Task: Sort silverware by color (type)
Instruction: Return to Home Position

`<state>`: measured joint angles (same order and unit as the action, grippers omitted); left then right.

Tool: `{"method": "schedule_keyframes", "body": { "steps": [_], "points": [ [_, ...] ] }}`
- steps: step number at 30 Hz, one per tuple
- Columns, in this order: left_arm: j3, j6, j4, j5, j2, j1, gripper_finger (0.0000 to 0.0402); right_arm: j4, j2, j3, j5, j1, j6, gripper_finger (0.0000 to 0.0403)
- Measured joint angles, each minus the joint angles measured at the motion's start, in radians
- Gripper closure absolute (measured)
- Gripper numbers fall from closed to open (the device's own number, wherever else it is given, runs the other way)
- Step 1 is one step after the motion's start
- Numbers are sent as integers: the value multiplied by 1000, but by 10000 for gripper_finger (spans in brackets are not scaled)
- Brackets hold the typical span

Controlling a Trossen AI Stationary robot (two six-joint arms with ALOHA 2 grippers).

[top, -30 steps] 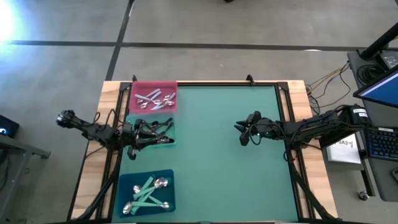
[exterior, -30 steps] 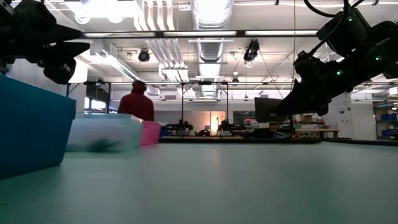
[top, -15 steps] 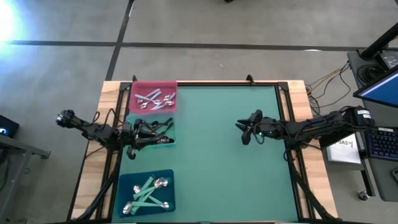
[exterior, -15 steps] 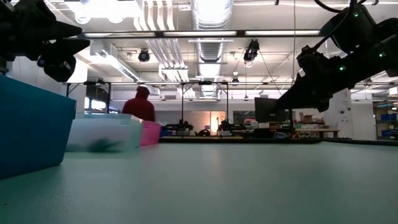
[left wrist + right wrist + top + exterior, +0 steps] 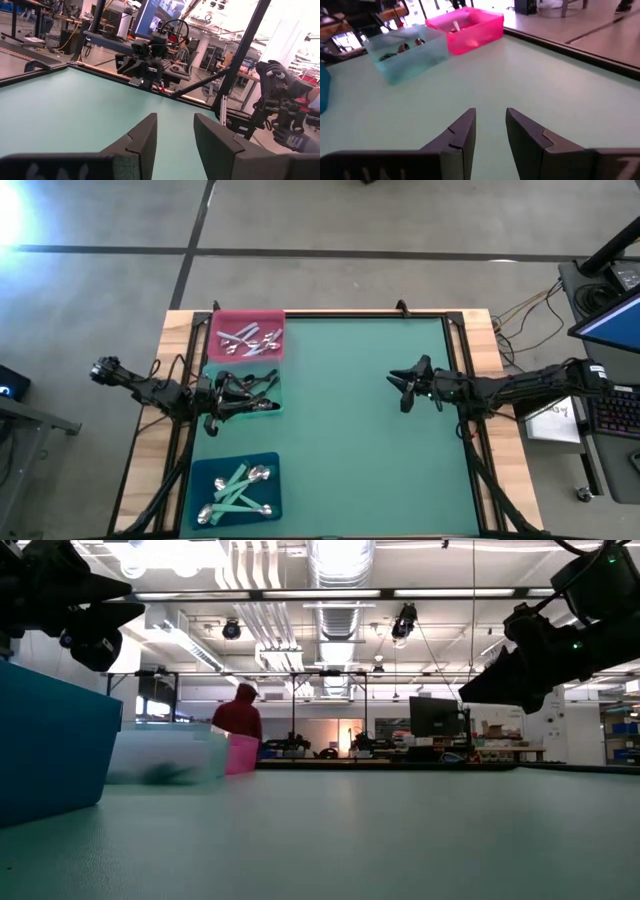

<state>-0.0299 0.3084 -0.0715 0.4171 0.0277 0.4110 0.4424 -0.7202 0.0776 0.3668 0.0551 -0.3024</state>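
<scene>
The silverware lies sorted in three trays along the table's left side. Pale lavender-handled pieces lie in the pink tray point(image 5: 246, 337), dark-handled ones in the green tray point(image 5: 262, 408), and mint-handled spoons point(image 5: 238, 486) in the blue tray point(image 5: 270, 465). My left gripper point(image 5: 241, 403) hovers level over the green tray, open and holding nothing point(image 5: 175, 120). My right gripper point(image 5: 397, 390) hangs above the bare mat right of centre, open and holding nothing point(image 5: 490, 116), pointing toward the trays.
The green mat point(image 5: 360, 450) lies bare between the trays and my right arm. A black frame with posts point(image 5: 462, 350) borders the table. A person in a red hoodie point(image 5: 240, 715) walks in the room far behind. A keyboard and monitor point(image 5: 610, 405) stand beyond the right edge.
My right gripper has drawn back toward the table's right edge and risen slightly, tipping a little closer to level, its fingers unchanged. The person in the background has walked to the right.
</scene>
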Motion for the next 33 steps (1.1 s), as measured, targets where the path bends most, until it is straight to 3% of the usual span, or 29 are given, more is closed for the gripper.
{"method": "schedule_keyframes", "body": {
  "steps": [9, 19, 33],
  "points": [
    [-1, 0, -1, 0, 0, 0, 288, 3, 169, -43, 0, 0, 19, 305],
    [-1, 0, -3, 0, 0, 0, 288, 1, 285, -43, -58, 0, 218, 305],
    [-1, 0, -2, 0, 0, 0, 288, -93, 489, -52, -53, 1, 294, 305]
  ]
}}
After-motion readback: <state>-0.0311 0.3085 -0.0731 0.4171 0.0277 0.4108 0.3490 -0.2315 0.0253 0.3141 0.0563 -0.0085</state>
